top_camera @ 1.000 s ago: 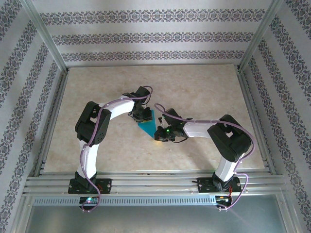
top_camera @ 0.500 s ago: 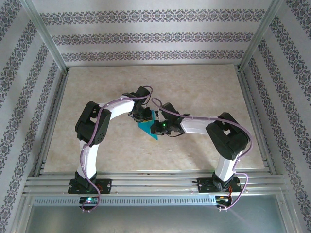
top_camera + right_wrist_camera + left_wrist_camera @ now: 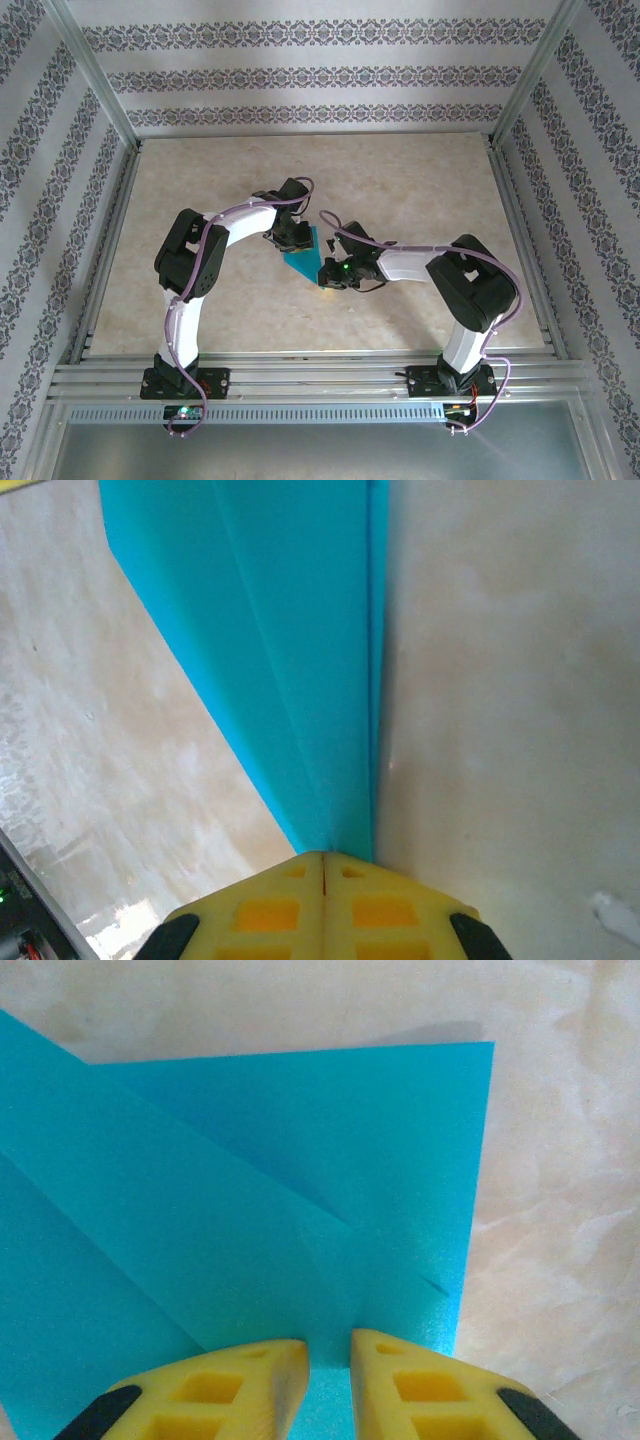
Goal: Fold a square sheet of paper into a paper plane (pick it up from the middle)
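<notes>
The teal-blue sheet of paper (image 3: 304,260) lies folded on the table between both arms, tapering to a point at its near end. In the left wrist view the paper (image 3: 300,1190) shows overlapping diagonal flaps and creases. My left gripper (image 3: 328,1345) rests on it, fingertips a narrow gap apart, flat paper showing between them. In the top view that left gripper (image 3: 294,239) sits at the paper's far edge. My right gripper (image 3: 323,858) is shut, fingertips together on the narrow end of the paper (image 3: 290,630), beside a long straight fold. It is the right gripper (image 3: 326,273) at the near tip.
The beige marbled table (image 3: 420,190) has bare room all around the paper. Aluminium frame rails (image 3: 300,375) run along the near edge, and patterned walls (image 3: 300,75) close in the back and sides.
The right gripper slid up and left along the paper, then came back toward the near tip. The left gripper stayed where it was.
</notes>
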You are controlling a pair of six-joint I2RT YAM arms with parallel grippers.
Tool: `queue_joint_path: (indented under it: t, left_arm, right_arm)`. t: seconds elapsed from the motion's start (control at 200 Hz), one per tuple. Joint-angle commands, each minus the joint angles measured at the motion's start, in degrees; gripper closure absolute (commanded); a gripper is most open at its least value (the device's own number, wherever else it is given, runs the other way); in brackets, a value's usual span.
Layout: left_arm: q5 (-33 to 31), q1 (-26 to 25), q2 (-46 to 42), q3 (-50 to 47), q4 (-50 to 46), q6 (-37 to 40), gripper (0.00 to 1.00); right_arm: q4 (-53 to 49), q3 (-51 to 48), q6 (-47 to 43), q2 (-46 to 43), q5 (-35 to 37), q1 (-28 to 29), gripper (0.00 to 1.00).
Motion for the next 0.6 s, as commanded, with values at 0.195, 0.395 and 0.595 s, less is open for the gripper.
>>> queue_joint_path:
  t: [0.195, 0.395, 0.595]
  left_arm:
    - [-10.9, 0.3, 9.0, -5.6, -9.9, -0.2, 0.75]
    - [-9.0, 0.3, 7.6, -4.3, -9.8, 0.2, 0.75]
    - [-0.4, 0.3, 1.0, 0.4, -7.9, 1.4, 0.74]
  right_arm:
    - [-7.2, -2.8, 0.4, -2.8, -1.0, 0.8, 0.93]
    - [-6.4, -2.8, -0.6, -7.7, 2.5, 0.3, 0.9]
    - [-3.4, -4.8, -1.0, -16.3, 12.5, -1.4, 0.71]
